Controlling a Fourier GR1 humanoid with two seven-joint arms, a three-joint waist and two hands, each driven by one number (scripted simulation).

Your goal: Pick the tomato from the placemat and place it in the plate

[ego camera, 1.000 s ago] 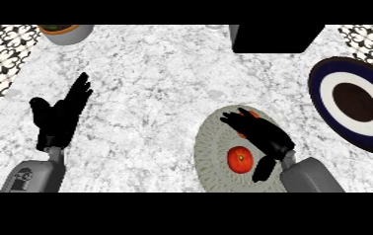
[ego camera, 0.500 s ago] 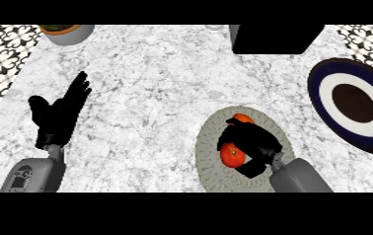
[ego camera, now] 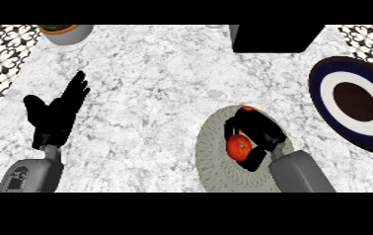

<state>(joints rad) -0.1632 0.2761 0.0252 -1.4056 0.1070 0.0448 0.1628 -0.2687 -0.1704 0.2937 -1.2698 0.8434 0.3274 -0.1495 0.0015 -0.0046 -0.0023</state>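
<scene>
A red tomato [ego camera: 238,147] lies on a round grey woven placemat [ego camera: 215,167] at the lower right. My right hand [ego camera: 256,129] is over the mat with its fingers and thumb curled round the tomato, covering its right side. A small orange patch shows just past the hand on the mat's far edge. A dark blue plate [ego camera: 344,99] with a white ring and a brown centre sits at the right edge, apart from the mat. At the left, my left hand [ego camera: 55,113] rests open with fingers straight.
A black box [ego camera: 275,38] stands at the back, right of centre. A grey pot with an orange rim [ego camera: 65,32] sits at the back left. Patterned tiles [ego camera: 13,51] border the marble counter at the left and at the far right corner.
My right hand has drawn its fingers in from spread to curled round the tomato on the mat. The left hand has not moved.
</scene>
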